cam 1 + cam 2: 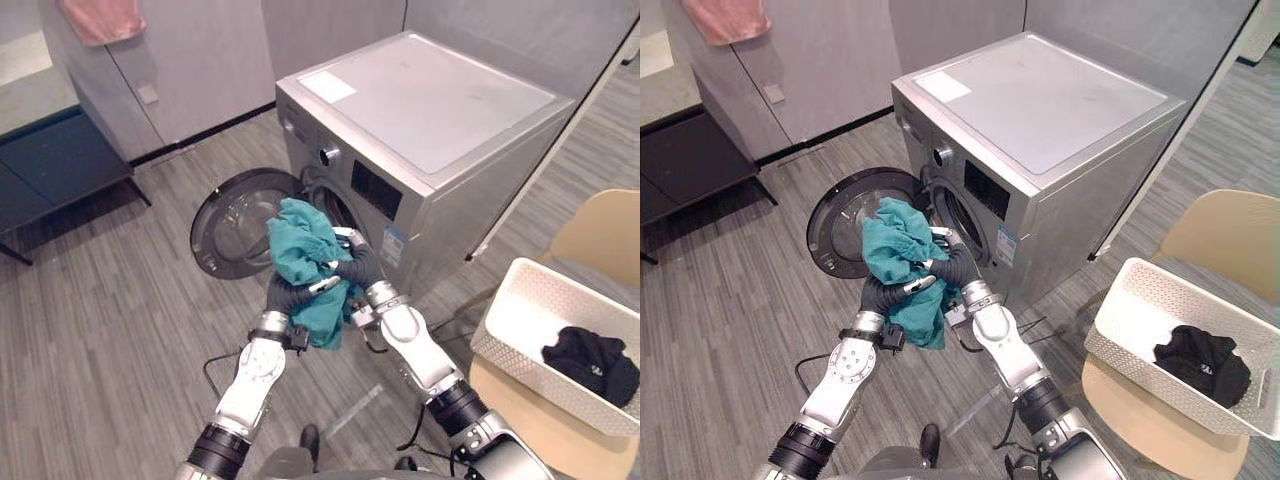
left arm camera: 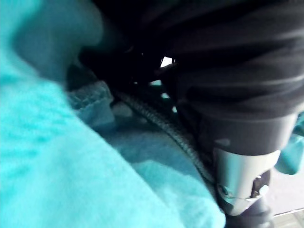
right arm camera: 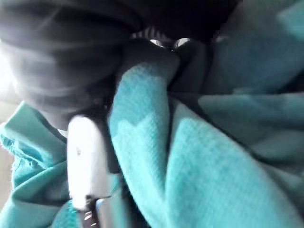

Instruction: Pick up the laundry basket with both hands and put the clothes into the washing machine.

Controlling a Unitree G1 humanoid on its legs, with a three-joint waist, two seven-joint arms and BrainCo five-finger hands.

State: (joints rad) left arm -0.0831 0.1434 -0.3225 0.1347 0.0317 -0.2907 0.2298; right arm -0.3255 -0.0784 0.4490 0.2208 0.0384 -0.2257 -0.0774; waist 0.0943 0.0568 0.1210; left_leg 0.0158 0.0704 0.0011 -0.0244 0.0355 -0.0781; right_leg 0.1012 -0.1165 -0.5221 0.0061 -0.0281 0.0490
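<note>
Both hands of the humanoid meet in front of a silver washing machine [image 1: 430, 110], both at a bunched teal garment [image 1: 300, 240]. The left hand [image 1: 285, 295] is closing on the cloth from one side, a silver finger reaching across its front. The right hand [image 1: 362, 268] holds it from the other side, fingers curled over the upper edge of the bundle. The two hands are almost touching. Part of the garment stands up above them and the rest hangs down below. In the right wrist view a fold of the teal fabric runs straight up into the dark grasp.

The machine's front stands just beyond the hands, and its round door [image 1: 235, 225] is swung wide open on the left hand's side.

The white laundry basket [image 1: 520, 310] is well apart from both hands, out past the right arm, resting on a pale wooden chair [image 1: 600, 235]. A black garment [image 1: 592, 362] lies inside it (crumpled in one corner).

Far beyond the left hand, a pink cloth [image 1: 100, 18] hangs against the wall above a dark low table [image 1: 50, 170].
</note>
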